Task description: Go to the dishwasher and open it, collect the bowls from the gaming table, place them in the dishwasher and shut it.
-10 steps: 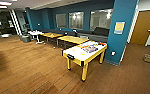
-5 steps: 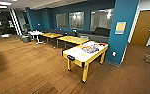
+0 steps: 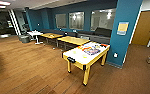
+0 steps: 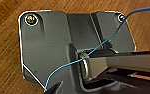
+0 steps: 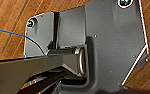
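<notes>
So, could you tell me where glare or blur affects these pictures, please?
Head view: soft throughout, ceiling lights blown out, glare on the windows and the white tabletop. Wrist views: evenly lit, wood floor grain slightly blurred.

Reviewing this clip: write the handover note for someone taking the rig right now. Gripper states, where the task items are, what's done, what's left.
Grippers: the wrist views look down on wood floor; whether either one is open or shut cannot be told.
Task items: the gaming table, glossy white top with yellow legs, stands ahead on the wood floor beside the blue pillar. Two small yellow-green spots on its top may be the bowls; too small to confirm.
Done: cannot be judged from here.
Left: collect the bowls, load the dishwasher, close it.
</notes>
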`<state>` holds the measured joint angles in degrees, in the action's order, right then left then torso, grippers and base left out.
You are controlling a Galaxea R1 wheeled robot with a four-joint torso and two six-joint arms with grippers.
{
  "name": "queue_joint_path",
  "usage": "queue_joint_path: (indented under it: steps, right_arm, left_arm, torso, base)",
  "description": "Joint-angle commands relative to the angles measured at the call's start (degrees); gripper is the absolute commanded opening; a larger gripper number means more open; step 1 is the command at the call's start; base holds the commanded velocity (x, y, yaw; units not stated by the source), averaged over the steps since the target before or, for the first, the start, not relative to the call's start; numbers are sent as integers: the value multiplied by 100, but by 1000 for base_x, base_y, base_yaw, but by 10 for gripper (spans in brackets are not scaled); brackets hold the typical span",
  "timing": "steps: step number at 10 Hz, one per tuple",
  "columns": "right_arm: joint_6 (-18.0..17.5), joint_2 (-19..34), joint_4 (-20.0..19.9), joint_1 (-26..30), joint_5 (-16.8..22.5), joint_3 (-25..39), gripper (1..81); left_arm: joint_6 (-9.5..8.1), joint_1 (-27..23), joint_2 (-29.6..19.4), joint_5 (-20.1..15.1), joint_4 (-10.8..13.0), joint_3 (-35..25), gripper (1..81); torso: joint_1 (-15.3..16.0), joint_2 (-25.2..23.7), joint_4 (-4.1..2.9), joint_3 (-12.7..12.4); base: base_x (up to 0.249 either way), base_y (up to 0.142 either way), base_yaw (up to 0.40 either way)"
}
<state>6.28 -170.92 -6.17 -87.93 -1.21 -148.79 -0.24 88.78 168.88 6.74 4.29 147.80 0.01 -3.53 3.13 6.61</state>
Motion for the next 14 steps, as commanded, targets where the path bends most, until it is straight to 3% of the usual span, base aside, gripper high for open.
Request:
queue_joint_path:
  steps: [1, 5, 14]
  right_arm:
    - [23, -23, 28, 254, 340, 53, 811]
    - [23, -23, 28, 262, 340, 53, 811]
    - [23, -14, 28, 280, 340, 53, 811]
  left_arm:
    - [-2, -225, -47, -287, 46, -14, 811]
    - [-11, -226, -38, -279, 46, -23, 811]
    - [-11, -234, -38, -270, 54, -14, 811]
  torso:
    - [0, 0, 0, 0]
    - [2, 0, 0, 0]
    - [5, 0, 0, 0]
  base:
    - [191, 100, 0]
    - [193, 89, 0]
    - [210, 17, 0]
